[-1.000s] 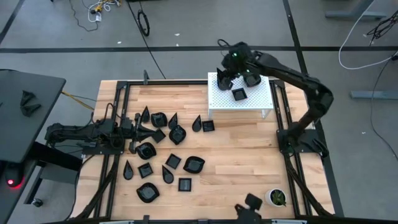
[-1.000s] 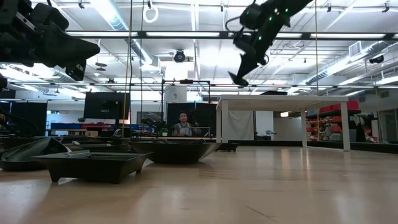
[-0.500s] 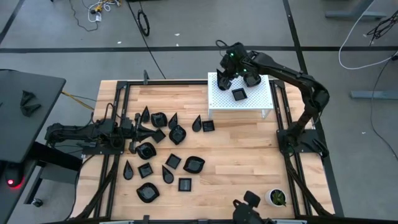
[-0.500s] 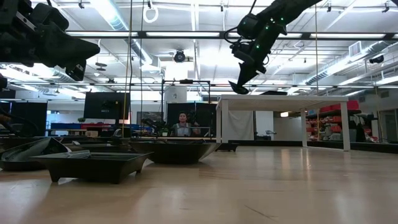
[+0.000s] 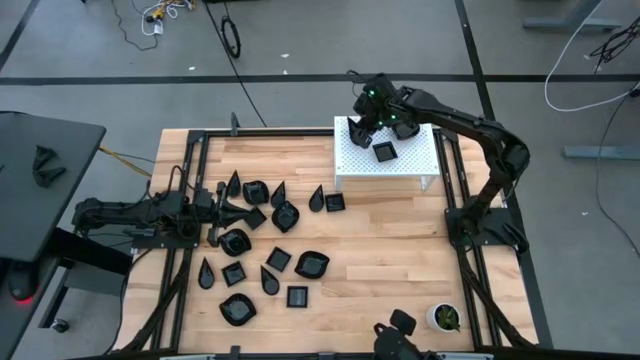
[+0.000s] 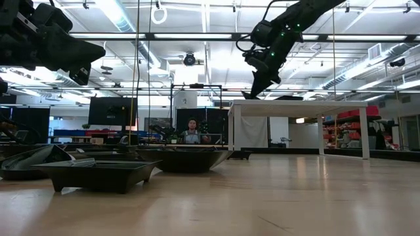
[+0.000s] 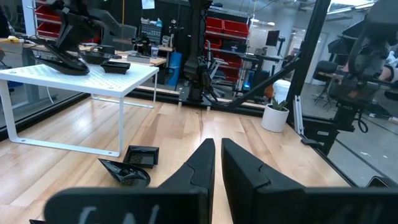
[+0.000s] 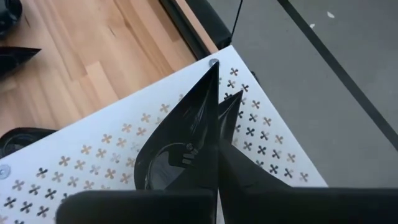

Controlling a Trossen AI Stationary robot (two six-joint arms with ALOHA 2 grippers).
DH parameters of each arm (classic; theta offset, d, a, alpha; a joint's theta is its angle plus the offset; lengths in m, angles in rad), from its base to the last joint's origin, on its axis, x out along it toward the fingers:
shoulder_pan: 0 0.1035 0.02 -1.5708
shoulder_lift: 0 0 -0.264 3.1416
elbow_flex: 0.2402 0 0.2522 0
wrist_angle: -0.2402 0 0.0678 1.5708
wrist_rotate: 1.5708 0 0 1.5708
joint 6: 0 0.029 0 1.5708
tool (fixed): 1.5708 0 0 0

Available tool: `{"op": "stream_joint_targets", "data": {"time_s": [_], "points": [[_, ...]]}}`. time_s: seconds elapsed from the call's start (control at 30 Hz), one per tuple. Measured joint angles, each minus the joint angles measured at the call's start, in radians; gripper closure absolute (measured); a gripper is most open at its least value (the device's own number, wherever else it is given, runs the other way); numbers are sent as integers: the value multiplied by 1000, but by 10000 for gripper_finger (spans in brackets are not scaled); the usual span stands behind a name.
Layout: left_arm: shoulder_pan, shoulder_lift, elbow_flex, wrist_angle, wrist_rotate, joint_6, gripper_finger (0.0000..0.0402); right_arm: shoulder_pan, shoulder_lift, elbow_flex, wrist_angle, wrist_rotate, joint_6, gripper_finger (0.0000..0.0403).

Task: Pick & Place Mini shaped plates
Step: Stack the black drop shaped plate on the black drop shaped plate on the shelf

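Right wrist view shows the right gripper (image 8: 219,134) pinched onto a teardrop plate (image 8: 180,149), the rim caught between its fingers, low over a corner of the white perforated shelf (image 8: 93,162). From above, a square plate (image 5: 385,152) sits just beside it; the left gripper (image 7: 217,163) is held shut well above the plates on the table

Robotics lab: red parts bins (image 7: 227,28), ceiling strip lights (image 6: 125,16).
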Motion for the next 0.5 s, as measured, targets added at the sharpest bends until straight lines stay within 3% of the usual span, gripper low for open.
{"op": "stream_joint_targets", "data": {"time_s": [0.5], "points": [[0, 0, 0, 0, 0, 0, 369, 0, 0, -13, 23, 0, 3, 401]]}}
